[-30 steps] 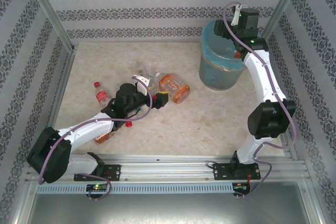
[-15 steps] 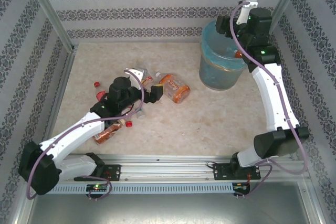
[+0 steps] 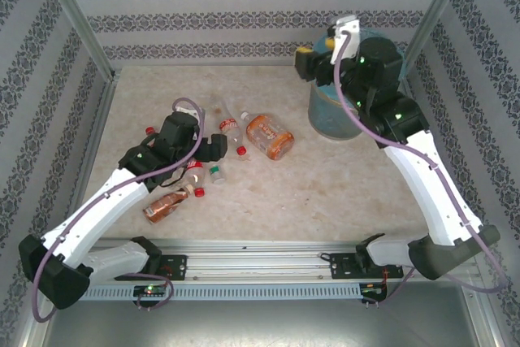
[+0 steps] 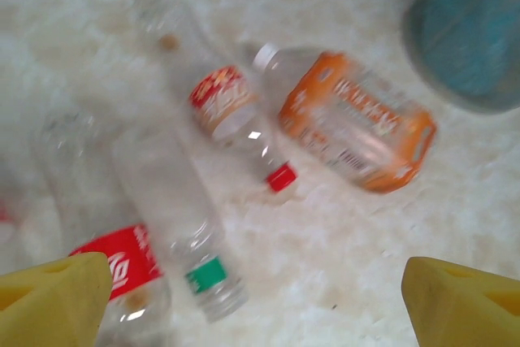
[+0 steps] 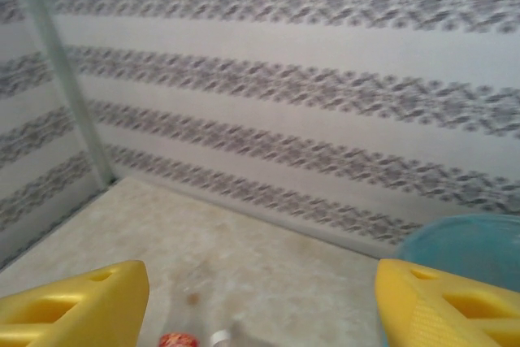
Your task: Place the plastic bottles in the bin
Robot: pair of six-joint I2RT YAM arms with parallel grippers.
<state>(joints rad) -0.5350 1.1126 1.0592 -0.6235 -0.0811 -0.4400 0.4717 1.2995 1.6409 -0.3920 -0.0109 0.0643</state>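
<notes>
Lying on the pale marbled table, left of centre, the plastic bottles are all outside the bin.

1. Squat clear bottle with orange label: on its side, white cap towards the slim bottle. The label carries white lettering and a barcode, but the writing is too blurred to read.
2. Slim clear bottle with red-and-white label: on its side, red cap, just beside item 1. The print is illegible.
3. Clear bottle with green band at the neck: on its side, close alongside item 4.
4. Clear bottle with red label: white lettering, not readable.
5. Small bottle with brown contents: pale tan cap, lying nearest the table's front edge.

Round grey bin lined with a light-blue bag: stands at the far right of the table, well apart from the bottles and partly behind the right arm.

Left pincer: yellow fingertips spread wide, hovering over items 2 to 4.

Right pincer: yellow fingertips spread wide, raised beside the bin's rim and facing the striped patterned wall.
</notes>
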